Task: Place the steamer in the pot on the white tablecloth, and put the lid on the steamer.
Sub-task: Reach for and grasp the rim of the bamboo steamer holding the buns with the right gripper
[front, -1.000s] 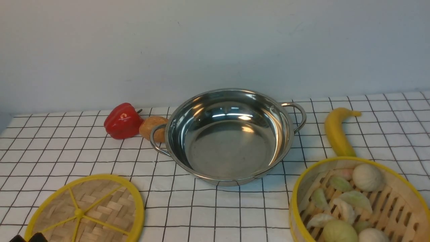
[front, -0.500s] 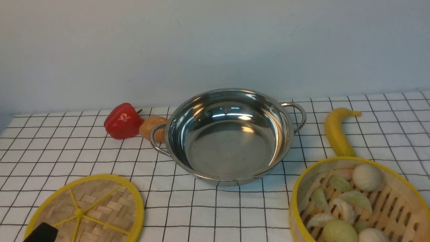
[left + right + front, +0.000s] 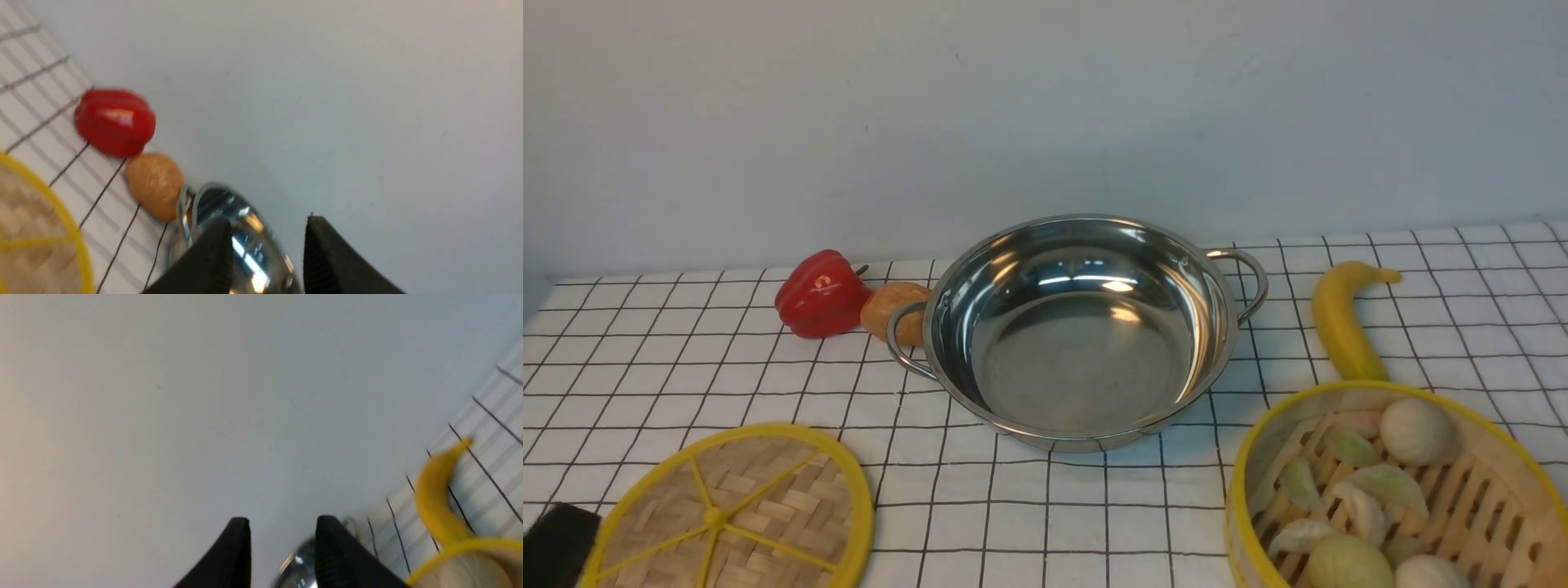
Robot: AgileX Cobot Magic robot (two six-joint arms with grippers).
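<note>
The shiny pot point(image 3: 1078, 327) stands empty in the middle of the white tablecloth point(image 3: 1045, 506). At the near right sits the steamer point(image 3: 1388, 490), holding pale dumplings and buns. The lid point(image 3: 727, 514) lies flat at the near left. A black part of my left arm point(image 3: 554, 545) shows just left of the lid. In the left wrist view my left gripper point(image 3: 267, 222) is open and empty, facing the pot point(image 3: 241, 232). My right gripper point(image 3: 282, 522) is open and empty, well above the steamer's rim point(image 3: 461, 545); it is out of the front view.
A red pepper point(image 3: 821, 292) and a brown potato-like piece point(image 3: 894, 309) lie against the pot's left handle. A banana point(image 3: 1339, 318) lies between the pot's right handle and the steamer. A plain wall rises behind the table.
The black part of my left arm at the bottom left has risen and shifted left, off the lid's near edge to its left side. My right gripper has also risen and turned, out of the front view. Nothing on the table moved.
</note>
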